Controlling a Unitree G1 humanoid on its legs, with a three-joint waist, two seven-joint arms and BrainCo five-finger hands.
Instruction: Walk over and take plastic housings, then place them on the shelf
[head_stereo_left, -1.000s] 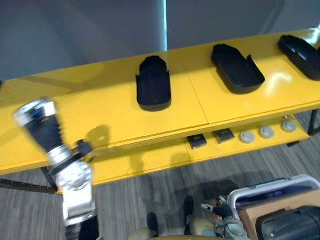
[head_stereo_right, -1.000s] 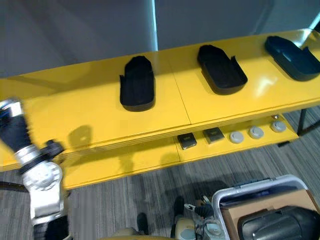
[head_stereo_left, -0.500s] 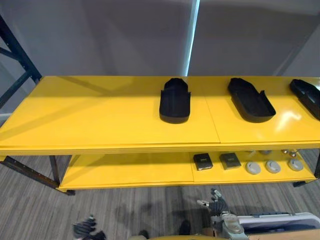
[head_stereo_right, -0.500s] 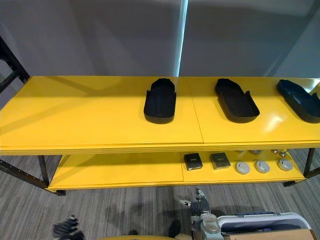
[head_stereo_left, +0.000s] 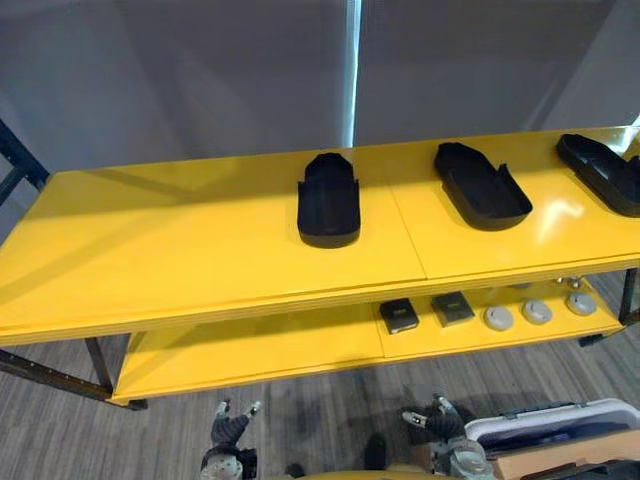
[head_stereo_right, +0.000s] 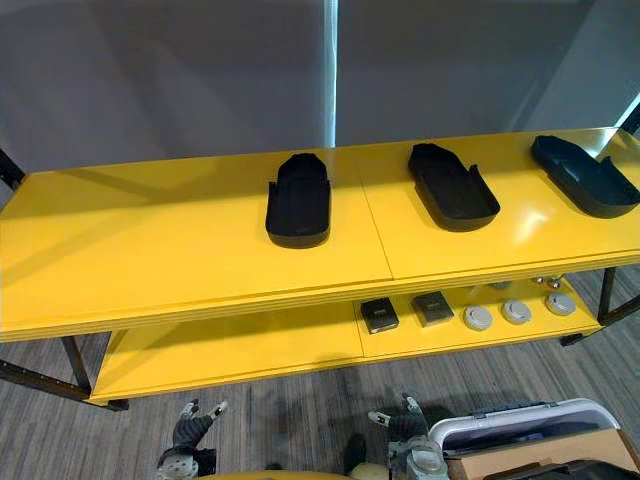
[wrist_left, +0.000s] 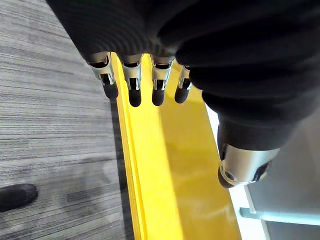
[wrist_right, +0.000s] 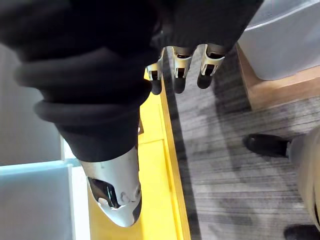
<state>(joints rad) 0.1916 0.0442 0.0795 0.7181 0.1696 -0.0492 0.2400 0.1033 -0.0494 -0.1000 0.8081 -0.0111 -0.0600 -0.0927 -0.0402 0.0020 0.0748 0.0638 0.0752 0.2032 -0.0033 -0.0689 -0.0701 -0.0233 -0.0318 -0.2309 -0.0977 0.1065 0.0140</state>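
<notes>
Faced a yellow shelf. Saw three black plastic housings well apart on its top board: middle housing, next housing, end housing. Held left robot hand and right robot hand low above the grey floor, both released, grasping nothing.

The left hand, fingers relaxed (holding nothing), hangs above the grey floor.
</notes>
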